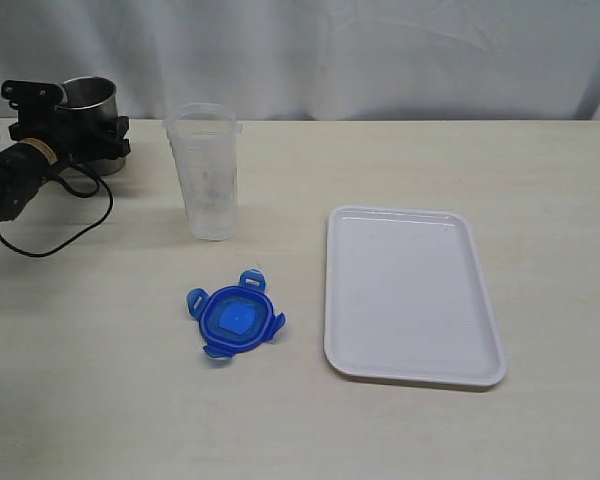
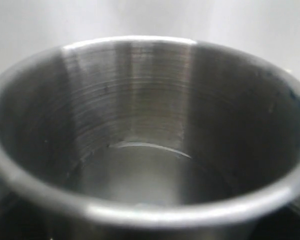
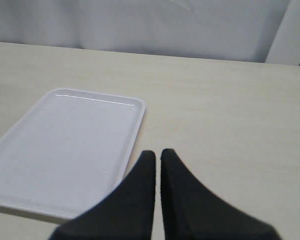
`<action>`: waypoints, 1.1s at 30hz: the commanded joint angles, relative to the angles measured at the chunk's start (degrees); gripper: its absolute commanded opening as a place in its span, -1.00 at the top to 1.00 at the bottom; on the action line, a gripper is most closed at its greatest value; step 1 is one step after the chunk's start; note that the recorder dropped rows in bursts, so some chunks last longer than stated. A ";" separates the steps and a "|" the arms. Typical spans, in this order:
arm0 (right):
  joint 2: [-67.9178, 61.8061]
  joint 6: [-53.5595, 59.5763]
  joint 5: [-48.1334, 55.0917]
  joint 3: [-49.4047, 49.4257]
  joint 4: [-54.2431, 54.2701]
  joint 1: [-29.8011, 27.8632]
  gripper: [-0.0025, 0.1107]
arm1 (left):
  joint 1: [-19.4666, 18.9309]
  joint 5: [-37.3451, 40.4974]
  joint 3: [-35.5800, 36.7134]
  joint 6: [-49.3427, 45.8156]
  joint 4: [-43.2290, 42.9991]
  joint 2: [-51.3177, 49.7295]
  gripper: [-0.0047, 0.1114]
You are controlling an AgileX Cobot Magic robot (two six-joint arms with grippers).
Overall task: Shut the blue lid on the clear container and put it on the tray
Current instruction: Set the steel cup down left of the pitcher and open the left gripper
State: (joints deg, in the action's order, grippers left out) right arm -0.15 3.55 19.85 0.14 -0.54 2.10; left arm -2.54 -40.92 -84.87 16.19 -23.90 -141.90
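Surface: we see a pale beige, wood-grain table top (image 1: 100, 400) carrying every item.
Room: a white cloth backdrop (image 1: 380, 50) hangs behind the table's far edge.
Container: the tall, clear plastic tumbler-like container (image 1: 208, 170) stands left of centre on the table, well apart from the tray.
Container axis: we read its long axis as vertical, with the open mouth pointing up.
Lid: the small, translucent blue plastic lid (image 1: 236, 316) lies flat on the table, nearer the camera than the container and apart from it.
Lid flaps: we count four flaps spread outward.
Tray: the flat white rectangular plastic tray (image 1: 415, 214) lies right of the lid. Its long axis runs from near to far.
Left gripper: the left gripper (image 1: 70, 125) sits at the far left with its jaws spread wide about a grey steel cup (image 1: 90, 95). We cannot tell whether they press on it.
Cable: a black cable (image 1: 70, 235) loops on the table beside that arm.
Right gripper: the right gripper (image 3: 157, 152) has its black fingers closed together on nothing, above the table beside the tray's edge.
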 commanded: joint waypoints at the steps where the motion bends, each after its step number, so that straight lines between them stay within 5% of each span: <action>1: 0.15 0.17 -0.26 -0.14 -0.16 0.10 0.88 | 0.00 -1.88 -0.48 2.42 -6.14 0.82 0.24; 6: 0.15 0.17 -0.26 -0.14 -0.16 0.10 0.88 | 0.00 -1.45 -0.48 5.30 -9.94 1.19 -0.01; 21: 0.15 0.17 -0.26 -0.14 -0.16 0.10 0.88 | 0.00 -1.03 -0.48 7.86 -10.42 1.40 0.00; 26: 0.15 0.17 -0.26 -0.14 -0.16 0.10 0.88 | 0.00 0.75 -0.48 9.67 -21.34 2.00 -0.36; 33: 0.15 0.17 -0.26 -0.14 -0.16 0.10 0.88 | 0.00 1.63 -0.48 11.21 -23.91 2.29 -0.43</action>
State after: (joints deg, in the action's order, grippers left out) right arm -0.15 3.55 19.85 0.14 -0.54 2.10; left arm -2.54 -39.61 -85.00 26.69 -46.54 -140.08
